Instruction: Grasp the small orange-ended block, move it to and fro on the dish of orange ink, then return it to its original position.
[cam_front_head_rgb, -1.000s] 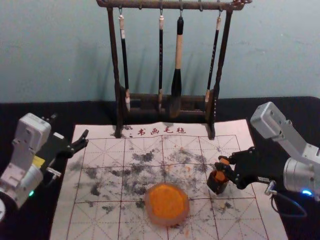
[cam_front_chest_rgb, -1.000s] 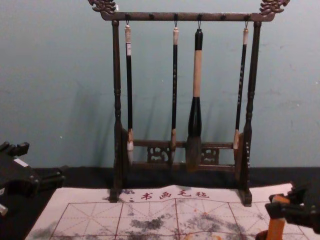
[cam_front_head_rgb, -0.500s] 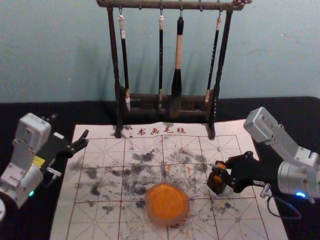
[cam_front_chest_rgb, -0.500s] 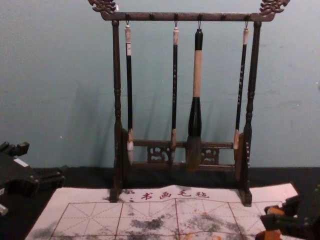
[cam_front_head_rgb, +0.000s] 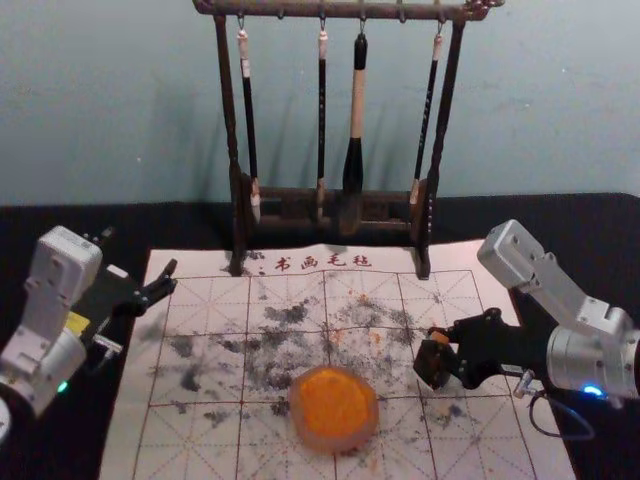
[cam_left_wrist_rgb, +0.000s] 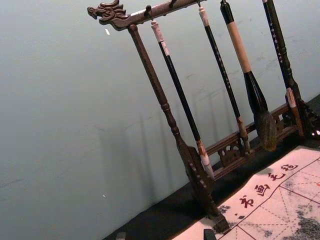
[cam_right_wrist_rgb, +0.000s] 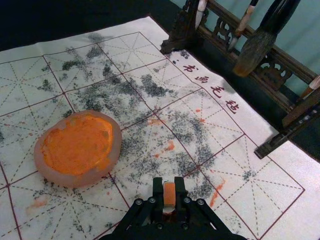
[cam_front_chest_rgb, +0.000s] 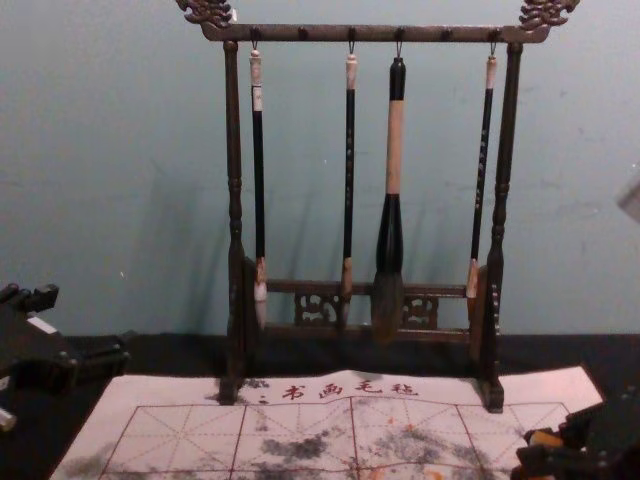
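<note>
My right gripper is low over the right part of the mat, right of the ink dish, shut on the orange-ended block. A small dark brown object sits right at its tips; whether the block is inside it I cannot tell. In the right wrist view, the block is pinched between the fingertips of the right gripper, apart from the dish. The left gripper idles open at the left edge of the mat.
The dark wooden rack with hanging brushes stands at the mat's far side. The white mat has a printed grid, black smudges and orange spots. Black cloth surrounds it.
My right gripper has come down and a little leftward with the block, lowering it at the dark brown object. The left arm and the dish are unmoved.
</note>
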